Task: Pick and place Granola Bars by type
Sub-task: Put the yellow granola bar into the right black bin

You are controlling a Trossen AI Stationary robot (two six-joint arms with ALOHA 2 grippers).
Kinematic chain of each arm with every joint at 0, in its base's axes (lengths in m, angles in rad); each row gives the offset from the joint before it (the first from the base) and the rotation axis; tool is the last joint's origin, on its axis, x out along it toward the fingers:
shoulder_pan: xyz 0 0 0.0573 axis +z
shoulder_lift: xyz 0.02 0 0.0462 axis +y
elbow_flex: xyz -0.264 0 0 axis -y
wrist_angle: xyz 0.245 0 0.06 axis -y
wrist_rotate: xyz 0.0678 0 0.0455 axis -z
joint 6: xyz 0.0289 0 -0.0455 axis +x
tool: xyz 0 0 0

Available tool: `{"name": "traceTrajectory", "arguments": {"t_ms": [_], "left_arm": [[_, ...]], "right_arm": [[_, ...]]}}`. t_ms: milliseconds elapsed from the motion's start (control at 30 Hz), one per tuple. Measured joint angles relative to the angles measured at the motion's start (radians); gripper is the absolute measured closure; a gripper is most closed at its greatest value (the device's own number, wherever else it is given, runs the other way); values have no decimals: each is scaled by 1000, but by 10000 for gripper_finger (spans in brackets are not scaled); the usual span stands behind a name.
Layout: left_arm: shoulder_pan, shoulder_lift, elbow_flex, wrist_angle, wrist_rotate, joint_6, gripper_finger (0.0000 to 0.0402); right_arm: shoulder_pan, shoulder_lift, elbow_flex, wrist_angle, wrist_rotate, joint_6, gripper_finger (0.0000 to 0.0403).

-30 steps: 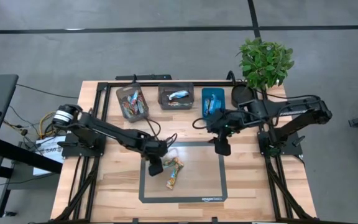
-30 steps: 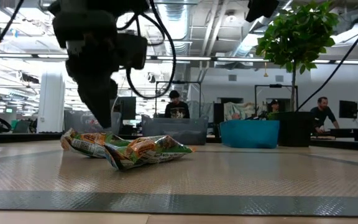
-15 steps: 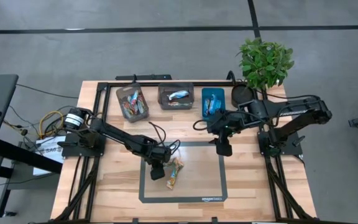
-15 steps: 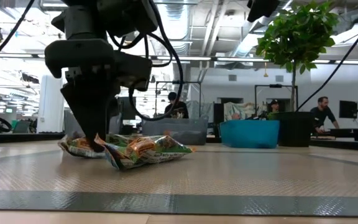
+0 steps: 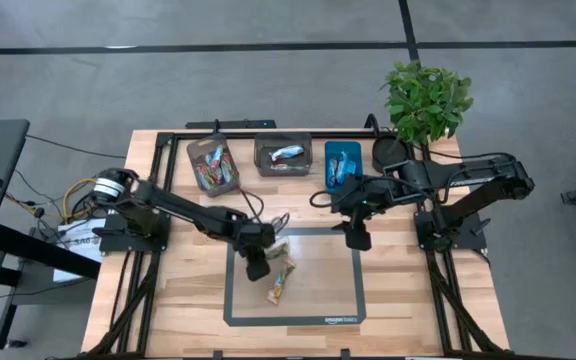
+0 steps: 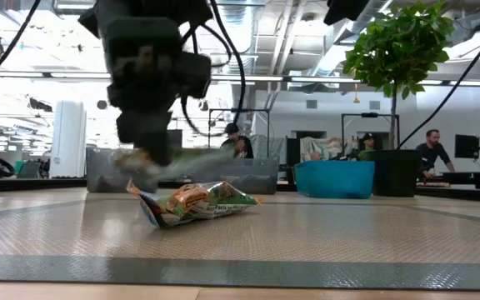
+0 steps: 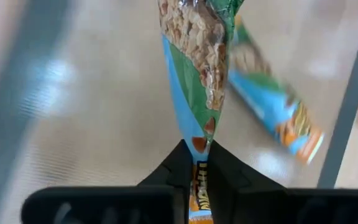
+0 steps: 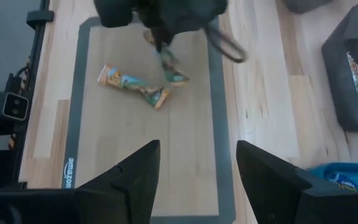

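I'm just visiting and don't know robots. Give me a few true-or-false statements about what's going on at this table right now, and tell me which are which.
1. The left gripper pinches a granola bar. True.
2. That bar lies flat on the mat. False: the low view shows it lifted, hanging from the gripper.
3. One more bar lies on the mat. True.
4. The right gripper holds a bar too. False: its fingers are open and empty, above the mat's right side.
5. Three bins stand at the table's far edge: two grey bins and a blue bin. True.
6. The bins hold nothing. False: wrapped bars show in each.
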Motion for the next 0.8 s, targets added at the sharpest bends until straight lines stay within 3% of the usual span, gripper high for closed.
{"name": "traceTrajectory", "arguments": {"t_ms": [167,367,500,700,800], "left_arm": [[75,-118,1,3,-106,-41,394],[252,-244,1,48,-274,-59,395],[408,-278,1,111,-317,-33,393],[623,-249,1,194,-206,4,391],[699,-209,1,250,-114,6,392]], "right_arm": [[-15,-6,0,68,8,-16,200],[-89,-15,1,184,174,-16,201],[-154,-14,2,231,228,-15,201],[-229,-13,2,243,463,13,201],[-275,-13,1,247,494,13,201]]}}
